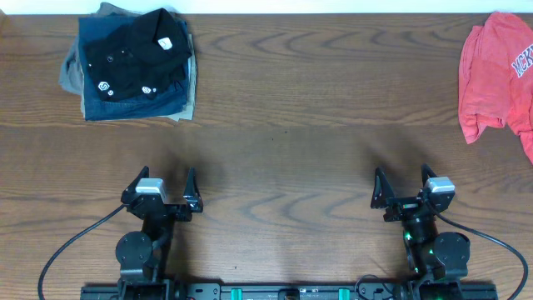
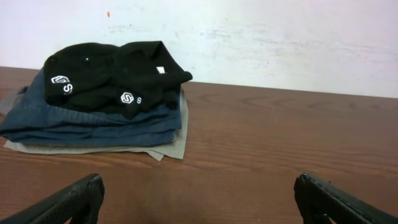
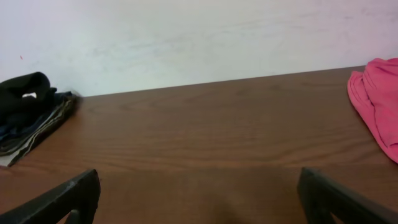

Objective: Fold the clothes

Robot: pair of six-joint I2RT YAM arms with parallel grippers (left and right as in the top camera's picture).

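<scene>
Wood-grain table (image 1: 275,100), white wall (image 3: 186,37) behind; red-orange T-shirt (image 1: 500,71) far right; left gripper (image 1: 166,179), right gripper (image 1: 401,179) wide, empty.

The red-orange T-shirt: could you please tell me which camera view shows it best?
The overhead view: the red-orange T-shirt lies crumpled at the far right of the table, lettering partly visible, cropped by the frame. The right wrist view catches only a strip of it at the right edge; the left wrist view shows none.
</scene>
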